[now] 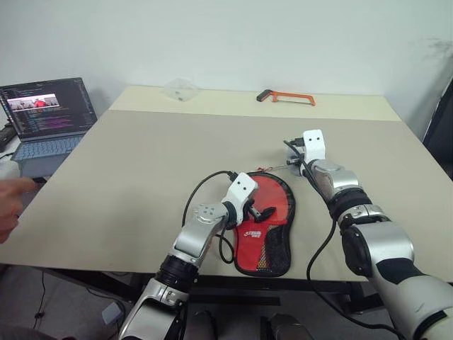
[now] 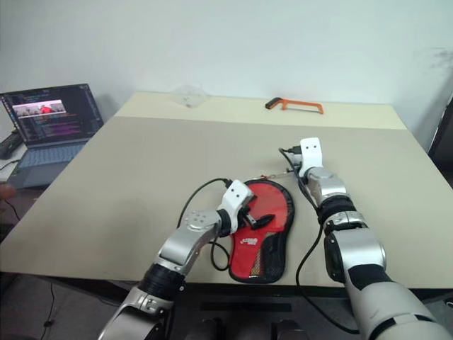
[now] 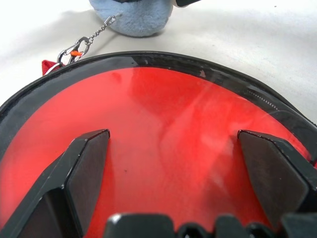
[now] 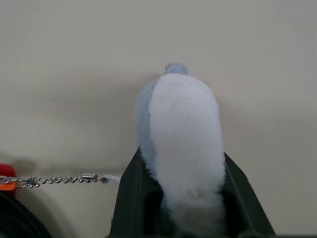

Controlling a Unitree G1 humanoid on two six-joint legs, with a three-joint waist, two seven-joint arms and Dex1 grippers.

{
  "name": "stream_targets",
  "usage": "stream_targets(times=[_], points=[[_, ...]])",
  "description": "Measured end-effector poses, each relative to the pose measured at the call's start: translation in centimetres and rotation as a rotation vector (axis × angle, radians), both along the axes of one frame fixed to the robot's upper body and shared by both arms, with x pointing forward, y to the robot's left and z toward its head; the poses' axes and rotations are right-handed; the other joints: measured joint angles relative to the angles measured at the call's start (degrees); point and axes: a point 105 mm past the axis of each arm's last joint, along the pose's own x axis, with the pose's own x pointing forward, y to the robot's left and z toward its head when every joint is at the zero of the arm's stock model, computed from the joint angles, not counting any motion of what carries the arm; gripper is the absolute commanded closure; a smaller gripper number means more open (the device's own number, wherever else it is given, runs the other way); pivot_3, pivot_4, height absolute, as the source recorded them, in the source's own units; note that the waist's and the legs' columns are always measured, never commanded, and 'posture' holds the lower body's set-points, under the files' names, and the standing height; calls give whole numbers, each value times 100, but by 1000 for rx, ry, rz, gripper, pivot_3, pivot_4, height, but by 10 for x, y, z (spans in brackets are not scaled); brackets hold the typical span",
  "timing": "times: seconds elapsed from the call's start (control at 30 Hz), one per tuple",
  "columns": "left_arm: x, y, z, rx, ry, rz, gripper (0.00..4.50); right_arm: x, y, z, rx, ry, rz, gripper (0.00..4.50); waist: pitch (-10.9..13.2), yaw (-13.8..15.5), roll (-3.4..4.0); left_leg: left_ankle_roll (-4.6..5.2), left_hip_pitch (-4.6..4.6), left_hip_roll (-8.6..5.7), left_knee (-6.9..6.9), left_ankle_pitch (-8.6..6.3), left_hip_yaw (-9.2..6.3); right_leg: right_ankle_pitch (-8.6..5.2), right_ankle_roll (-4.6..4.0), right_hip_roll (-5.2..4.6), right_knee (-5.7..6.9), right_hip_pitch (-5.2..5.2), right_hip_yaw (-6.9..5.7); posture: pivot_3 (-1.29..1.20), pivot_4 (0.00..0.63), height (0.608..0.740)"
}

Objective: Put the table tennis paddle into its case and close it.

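**Case on the near edge, plush charm pinched at its top**

The desk (image 1: pixel 141 156) is wide and mostly bare, with plenty of open room on the left and towards the back, where an orange hacksaw (image 1: pixel 287 96) and a clear plastic piece (image 1: pixel 180 89) lie by the far edge. A laptop (image 1: pixel 46 120) sits off the left side, screen lit, and a person's hand (image 1: pixel 10 205) reaches in, cut off by the frame.

The case (image 1: pixel 267 227) lies flat close to the near edge, red side up, its mesh pocket towards the robot. Whether the table tennis paddle is inside I cannot tell; the left wrist view shows a smooth red surface ringed by black edging, which could be either.

The left claw (image 1: pixel 263 214) hovers over the case's round part, fingers spread wide, holding nothing.

The right claw (image 4: pixel 181 198) sits just past the case's top, closed on a small pale fluffy charm (image 4: pixel 181 139). A thin chain (image 4: pixel 64 180) runs from the charm back to the case's edge.
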Motion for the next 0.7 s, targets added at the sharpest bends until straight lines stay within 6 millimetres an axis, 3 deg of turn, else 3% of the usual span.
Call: stream_targets(times=[0.4, 0.57, 0.7], points=[[-1, -4, -2, -1, 12, -17, 0, -16, -49, -6, -97, 7, 21, 4062, -5, 110, 8, 0, 1, -19, 1, 0, -2, -1, 6, -20, -7, 9, -5, 0, 150, 740], [-2, -8, -1, 4, 14, -39, 0, -40, -76, -9, -175, 32, 52, 4076, -10, 163, 17, 0, 0, -30, 0, 0, -2, -3, 9, -32, -10, 10, -6, 0, 150, 740], [-2, -9, -3, 9, 21, -46, 0, -64, -86, -11, -255, 73, 124, 4082, -15, 196, 26, 0, -1, -45, -1, -1, -4, -10, 18, -46, -10, 11, -6, 0, 150, 740]])
